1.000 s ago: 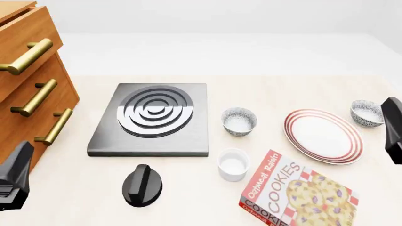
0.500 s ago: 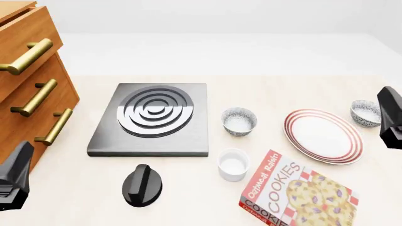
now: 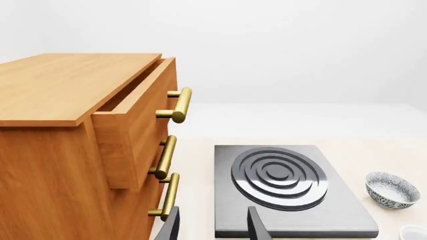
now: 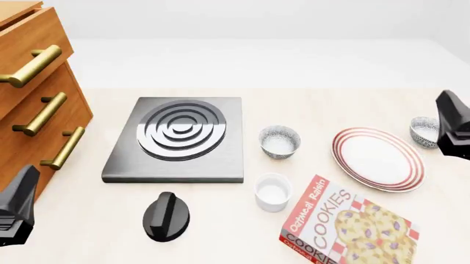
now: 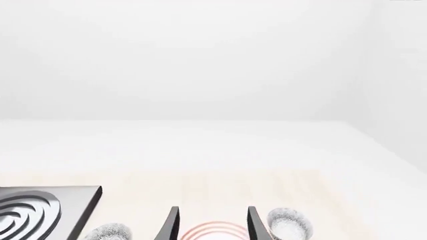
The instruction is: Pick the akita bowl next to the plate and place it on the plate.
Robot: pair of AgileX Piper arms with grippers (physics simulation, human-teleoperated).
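Observation:
The white plate [image 4: 378, 159] with red rings lies at the table's right. Just beyond its far right rim sits the speckled akita bowl [image 4: 423, 132], partly covered in the front view by my right gripper [image 4: 452, 118]. In the right wrist view that gripper [image 5: 213, 214] is open and empty, well above the table; the plate [image 5: 207, 232] shows between its fingers and the bowl [image 5: 290, 223] just outside one finger. A second identical bowl [image 4: 280, 141] stands left of the plate. My left gripper [image 4: 18, 201] hangs open and empty at the near left, also seen in its wrist view [image 3: 213, 214].
A grey stove plate [image 4: 178, 137] lies centre-left, with a black knob [image 4: 166, 216] in front of it. A white ramekin [image 4: 272, 191] and a cookies box [image 4: 345, 225] sit near the front. A wooden drawer cabinet [image 4: 33, 99] with its top drawer ajar fills the left.
My right gripper has moved away from the camera and a little left, now overlapping the bowl right of the plate. The left arm and all objects have stayed put.

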